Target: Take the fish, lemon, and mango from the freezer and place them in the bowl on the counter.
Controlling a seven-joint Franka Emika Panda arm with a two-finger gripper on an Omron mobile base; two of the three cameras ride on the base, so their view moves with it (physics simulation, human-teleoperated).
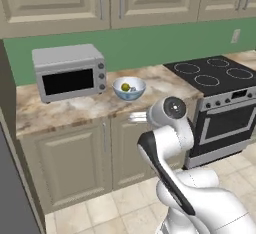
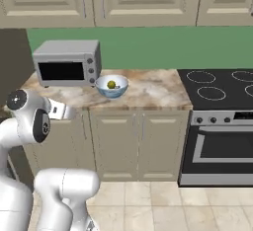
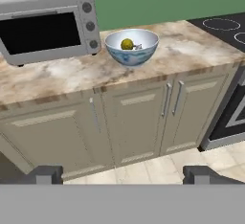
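Even, soft rendered light with no visible source and no glare. Faint shading sits under the microwave and beside the bowl on the bench. All views look slightly soft and low in resolution, edges a little jagged, with no lens bending at the borders

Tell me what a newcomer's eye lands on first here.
First, the round pale blue-white bowl on the beige marbled stone counter, holding a small yellow-olive lemon with something small and silvery beside it. Left of it stands a grey box microwave; right of the counter lies the black stovetop.
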